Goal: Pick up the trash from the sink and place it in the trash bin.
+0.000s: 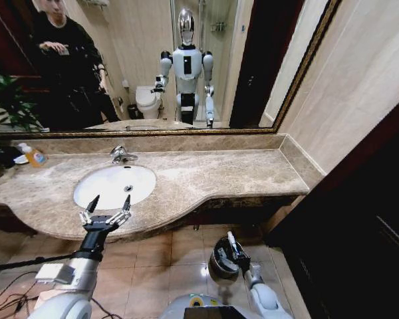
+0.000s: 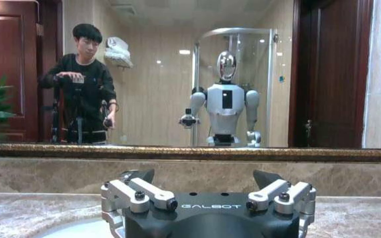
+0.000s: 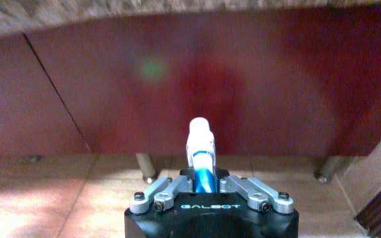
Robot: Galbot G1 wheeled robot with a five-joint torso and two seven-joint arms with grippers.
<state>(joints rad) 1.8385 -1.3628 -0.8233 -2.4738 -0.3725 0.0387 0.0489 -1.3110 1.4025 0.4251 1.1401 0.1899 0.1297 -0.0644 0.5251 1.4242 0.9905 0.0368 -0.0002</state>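
While the left gripper (image 1: pixel 108 206) hangs at the counter's front edge just before the sink (image 1: pixel 93 193), its fingers are spread wide and hold nothing. Basin looks bare white from the head view, one drain hole, one chrome tap (image 1: pixel 122 155) at the back rim; no litter visible in it. One orange-liquid bottle (image 1: pixel 34 157) stands at the counter's (image 1: pixel 213 176) far left back edge.

Further right and low, near the floor below the counter front, the right gripper (image 1: pixel 235 248) is clamped on one white-and-blue tube (image 3: pixel 200 148), tube sticking out past the fingertips. It sits directly over the trash bin (image 1: pixel 221 271), one dark round bin on the tiles.

Risks, judged: tube is long and held by its end, so on release it could tip and catch the silvery rim or bounce out; bin mouth is narrow, so a slight offset would drop it on the floor. Gripper lowering further could knock the bin over.

Count: one sink, one bin, one tube, two grippers.
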